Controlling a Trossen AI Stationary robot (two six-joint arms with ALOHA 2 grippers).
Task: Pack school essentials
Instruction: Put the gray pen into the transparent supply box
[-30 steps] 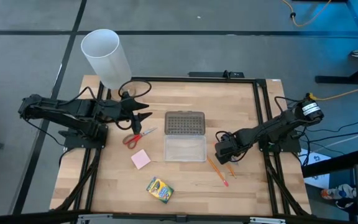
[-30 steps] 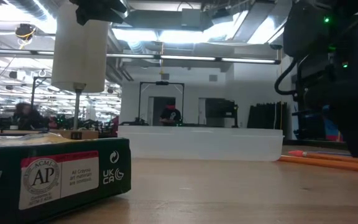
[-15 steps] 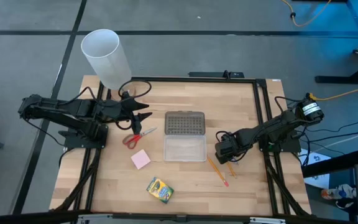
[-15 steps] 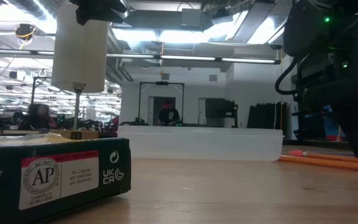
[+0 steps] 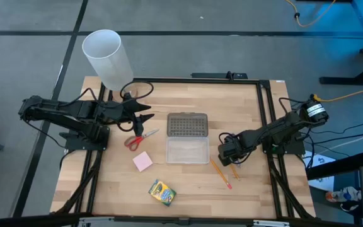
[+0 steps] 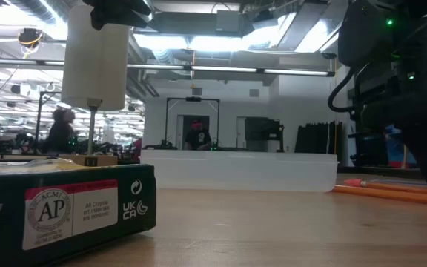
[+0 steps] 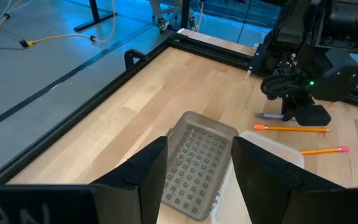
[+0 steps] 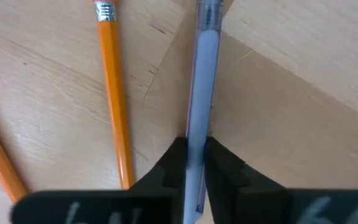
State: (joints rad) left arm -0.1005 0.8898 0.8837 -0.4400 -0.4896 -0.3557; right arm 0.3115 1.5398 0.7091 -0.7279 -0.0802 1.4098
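Gripping the blue-grey pen, right gripper sits low at right-centre of the high view, fingers clamped on it, pencils just below. Left gripper hovers spread open left of the clear case, above the scissors.

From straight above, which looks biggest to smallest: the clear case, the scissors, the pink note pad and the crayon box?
In the high view:
1. Clear case, with its grey dotted lid open, by far the largest.
2. Red-handled scissors, longest of the rest.
3. Crayon box.
4. Pink sticky-note pad, though close to the crayon box.
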